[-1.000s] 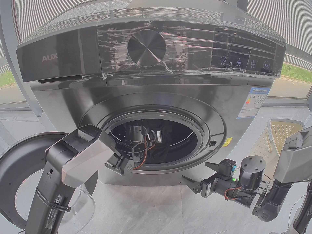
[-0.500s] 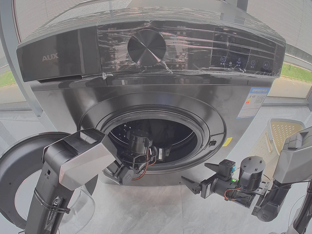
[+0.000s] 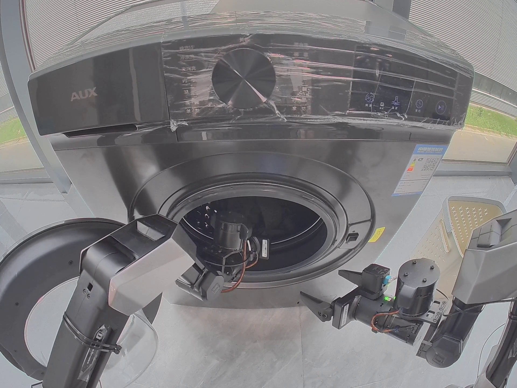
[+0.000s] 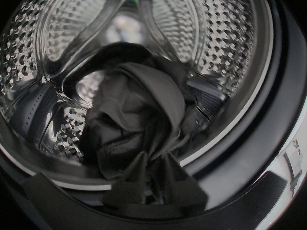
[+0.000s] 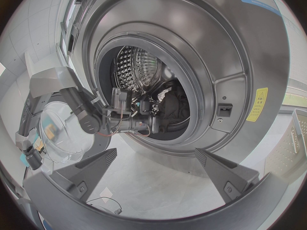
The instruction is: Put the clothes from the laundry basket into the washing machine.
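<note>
Garment [image 4: 137,112], one dark piece, pinched in left gripper [image 4: 156,155] inside drum [image 4: 224,48]; right gripper [image 5: 154,151] gapes empty.

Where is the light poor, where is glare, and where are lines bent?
Left wrist view: dim drum, dark clothes hard to separate from shadow. Head view: glare streaks on the wrapped control panel. Right wrist view: washing machine front bulges, corners black.

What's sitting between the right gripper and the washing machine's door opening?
In the right wrist view, the stretch from the right gripper to the door opening holds the left arm, reaching into the drum, plus grey floor and the lower front panel of the washing machine.
</note>
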